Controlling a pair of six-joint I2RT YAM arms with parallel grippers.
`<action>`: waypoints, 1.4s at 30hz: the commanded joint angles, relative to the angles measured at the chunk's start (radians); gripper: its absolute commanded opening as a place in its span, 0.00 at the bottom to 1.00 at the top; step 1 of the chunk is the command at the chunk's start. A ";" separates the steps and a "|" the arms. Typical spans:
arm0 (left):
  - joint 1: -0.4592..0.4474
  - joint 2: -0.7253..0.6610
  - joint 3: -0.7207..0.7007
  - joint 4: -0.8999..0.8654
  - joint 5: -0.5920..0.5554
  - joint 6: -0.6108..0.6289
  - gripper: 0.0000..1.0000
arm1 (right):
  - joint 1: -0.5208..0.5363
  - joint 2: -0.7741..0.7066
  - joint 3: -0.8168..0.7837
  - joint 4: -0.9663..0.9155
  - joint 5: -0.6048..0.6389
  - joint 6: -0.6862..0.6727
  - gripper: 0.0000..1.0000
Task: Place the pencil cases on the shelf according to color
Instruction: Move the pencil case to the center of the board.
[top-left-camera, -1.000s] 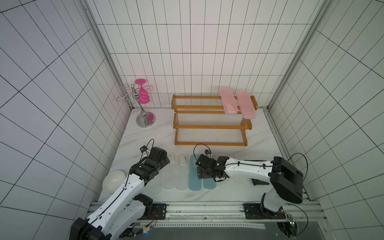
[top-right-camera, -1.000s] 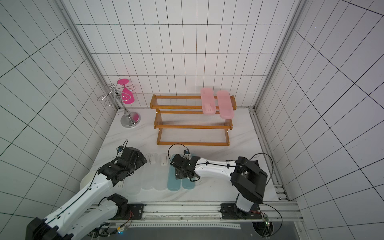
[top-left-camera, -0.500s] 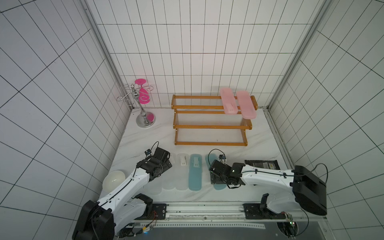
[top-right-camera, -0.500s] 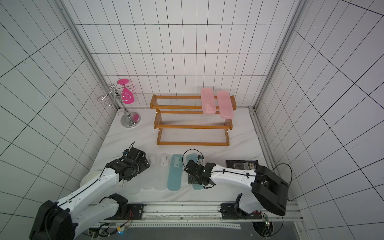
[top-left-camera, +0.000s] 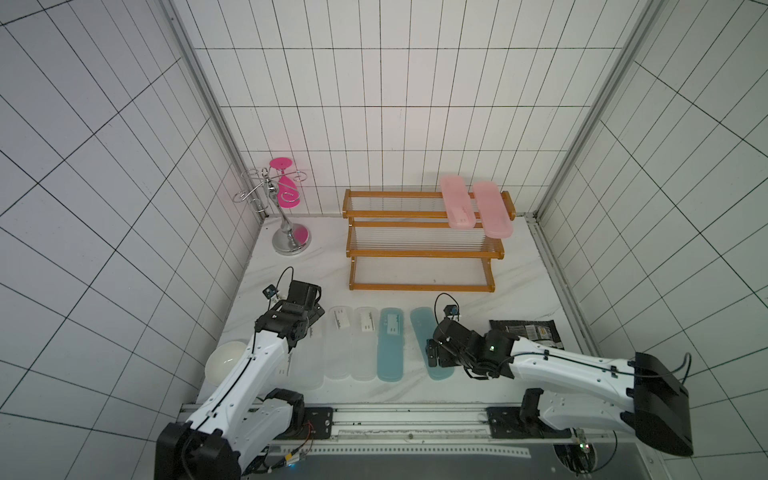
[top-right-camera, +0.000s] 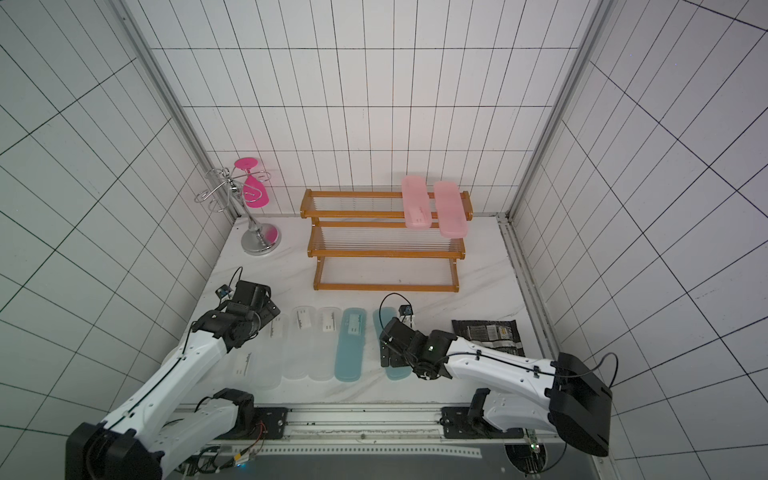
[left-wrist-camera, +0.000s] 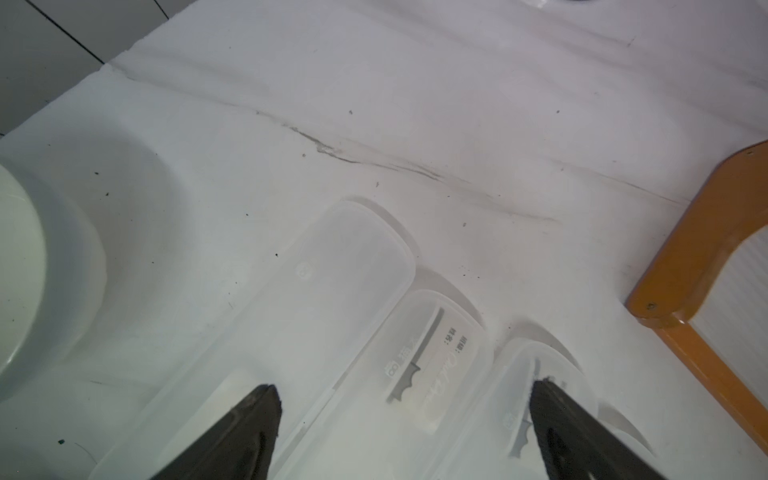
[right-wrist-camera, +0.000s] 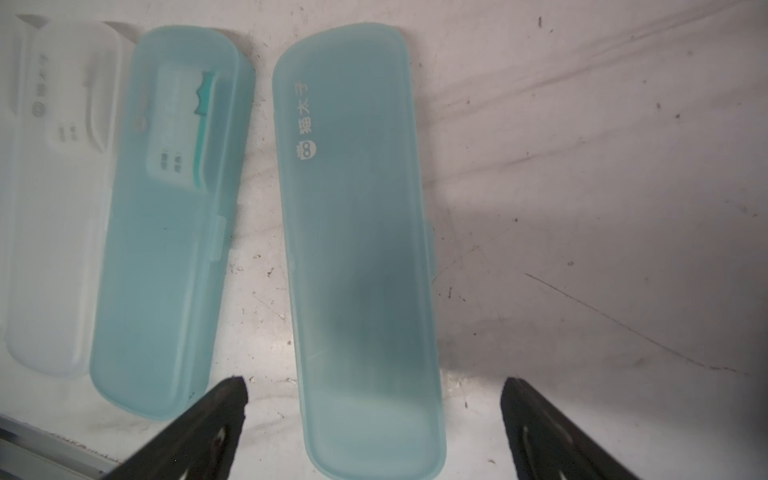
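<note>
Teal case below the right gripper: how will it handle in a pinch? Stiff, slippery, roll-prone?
The teal case looks like thin moulded plastic, so probably stiff and light. Its smooth frosted skin may slip in the open right gripper. It lies flat on the table, broad face down, so rolling seems unlikely.

**White Tabletop, Cases Lined Along the Front**

The tabletop (top-left-camera: 311, 266) carries the shelf (top-left-camera: 419, 286) at the back, with a chrome stand (top-left-camera: 291, 241) beside it. In front lie frosted clear cases (top-left-camera: 338, 353), two teal cases (top-left-camera: 390, 353), a black packet (top-left-camera: 525, 330) and a white bowl (top-left-camera: 226, 365). Two pink cases (top-left-camera: 457, 205) lie on the shelf's top tier.
</note>
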 joint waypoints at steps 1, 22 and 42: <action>0.053 0.029 -0.033 0.105 0.060 0.020 0.98 | -0.003 0.052 0.012 0.030 -0.028 -0.054 0.99; -0.117 0.308 0.020 0.174 0.198 0.073 0.98 | -0.030 -0.104 -0.067 -0.039 0.045 -0.046 0.99; -0.244 0.135 0.124 0.015 0.126 0.020 0.98 | 0.006 -0.138 -0.075 -0.104 0.004 0.046 0.99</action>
